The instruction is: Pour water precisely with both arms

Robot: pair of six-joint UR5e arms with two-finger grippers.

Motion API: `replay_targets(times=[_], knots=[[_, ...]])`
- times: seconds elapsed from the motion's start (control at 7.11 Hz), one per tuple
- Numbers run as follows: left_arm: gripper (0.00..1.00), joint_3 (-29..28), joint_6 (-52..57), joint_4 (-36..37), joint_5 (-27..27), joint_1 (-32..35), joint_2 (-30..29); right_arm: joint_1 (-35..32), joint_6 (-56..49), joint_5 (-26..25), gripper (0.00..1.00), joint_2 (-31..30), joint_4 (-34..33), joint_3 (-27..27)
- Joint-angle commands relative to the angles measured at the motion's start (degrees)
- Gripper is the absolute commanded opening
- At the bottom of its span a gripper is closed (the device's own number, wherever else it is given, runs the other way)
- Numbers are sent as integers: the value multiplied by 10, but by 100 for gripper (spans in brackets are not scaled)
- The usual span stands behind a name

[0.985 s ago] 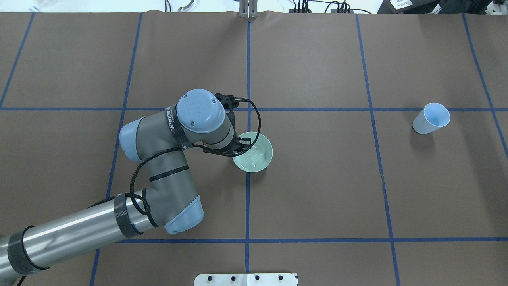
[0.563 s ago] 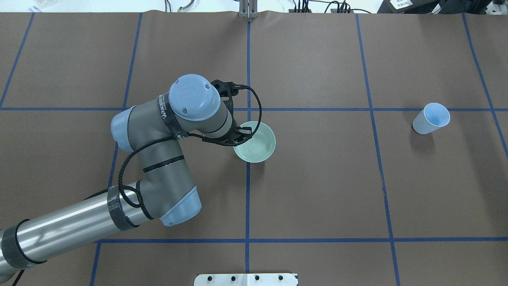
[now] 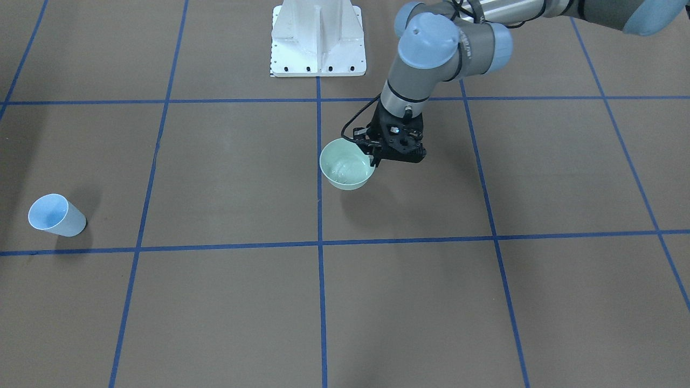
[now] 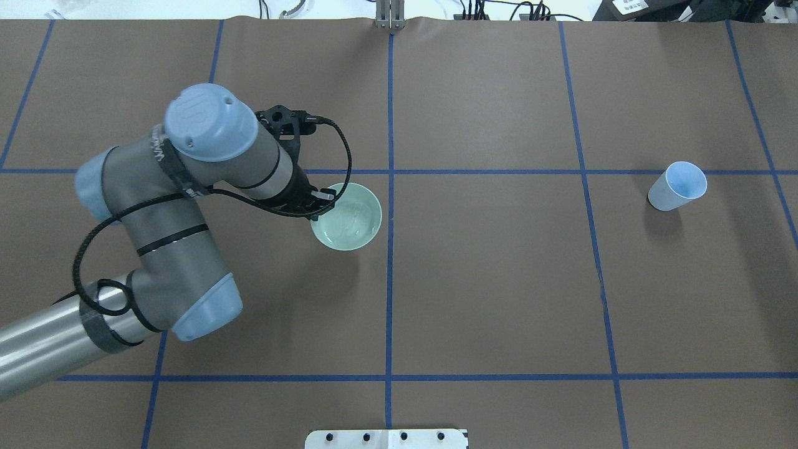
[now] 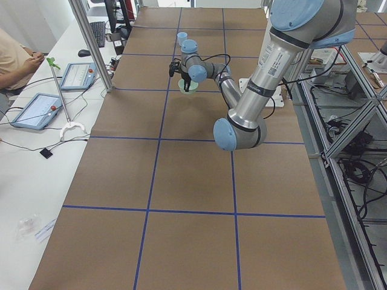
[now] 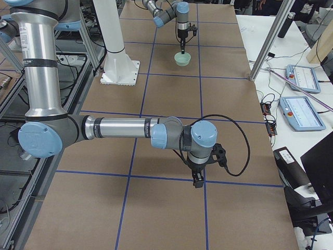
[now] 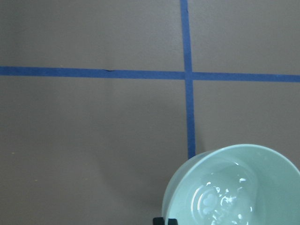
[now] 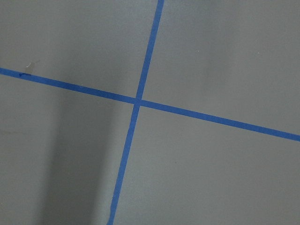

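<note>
A pale green bowl (image 4: 349, 218) hangs above the brown table, its shadow cast on the paper below. My left gripper (image 4: 319, 203) is shut on the bowl's rim on the side towards my left arm (image 4: 187, 187); from the front the gripper (image 3: 377, 156) shows at the bowl's (image 3: 345, 167) right edge. A light blue cup (image 4: 678, 185) stands far off at the right, apart from both. My right gripper (image 6: 198, 180) points down over bare table in the exterior right view only; I cannot tell whether it is open or shut.
The brown table cover (image 4: 499, 280) carries a grid of blue tape lines. The white pedestal base (image 3: 318, 37) stands at the robot's edge. A person's arm (image 5: 15, 57) and tablets (image 5: 37, 110) are on the white bench beside the table.
My left arm has swung to the left and slightly away from the robot, carrying the bowl with it across the central tape line. The cup has stayed put.
</note>
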State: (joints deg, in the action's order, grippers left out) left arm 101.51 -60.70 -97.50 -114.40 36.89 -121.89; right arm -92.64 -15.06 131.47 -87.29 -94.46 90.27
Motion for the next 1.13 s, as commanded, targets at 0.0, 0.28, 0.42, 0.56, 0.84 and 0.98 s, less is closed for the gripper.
replay_targets(times=[0.0,0.28,0.42,0.56,0.84,0.98], knots=[[0,52,116,-1,-49,61,101,0,-1,-1,100,-3,0,1],[0,71,241,-8,-73,119,188,0,-1,-1,100,-4,0,0],[0,69,305,-11,-77,143,222,0,-1,0,100,-6,0,0],[0,65,338,-35,-78,163,253,0,-1,-1,100,-7,0,0],[0,30,404,-85,-119,200,291,0,-3,-1,100,-7,1,-2],[0,5,447,-91,-122,222,296,0,-3,-1,100,-7,1,-3]])
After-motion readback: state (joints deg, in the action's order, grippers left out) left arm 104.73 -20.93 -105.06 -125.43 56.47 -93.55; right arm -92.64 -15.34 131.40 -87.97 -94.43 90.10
